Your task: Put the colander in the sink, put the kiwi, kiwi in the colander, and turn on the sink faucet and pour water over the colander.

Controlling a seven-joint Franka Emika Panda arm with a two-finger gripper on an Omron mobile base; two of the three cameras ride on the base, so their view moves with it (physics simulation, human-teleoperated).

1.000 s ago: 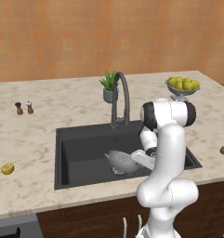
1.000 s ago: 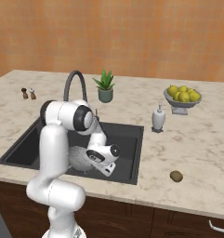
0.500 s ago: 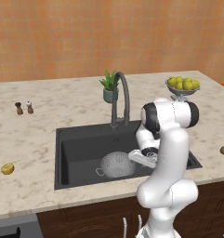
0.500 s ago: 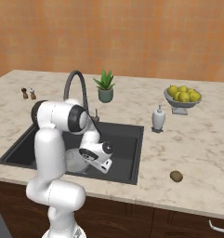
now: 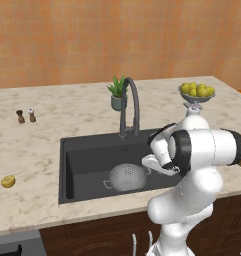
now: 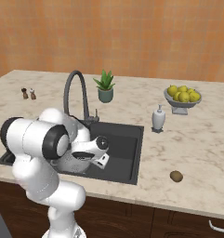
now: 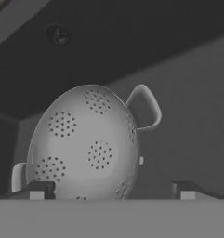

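Silver mesh is what's seen closest: the colander (image 7: 85, 144) sits on the floor of the sink (image 5: 87, 165), apparently upright with its base down, just beyond the gripper (image 7: 113, 190), whose jaws are spread wide with nothing between them. So the colander step looks done, and the fruit is up next. A clean lift straight out of the basin is probably called for first, so the loop handle isn't clipped by a finger. Farther out, the golden kiwi (image 5: 8, 181) is seen on the counter left of the sink, and the brown kiwi (image 6: 176, 176) on the counter off to the right, both well apart from the basin. Either one should be taken across its narrow width. Behind the basin the sink faucet (image 5: 129, 105) is arched over, no water seen running.
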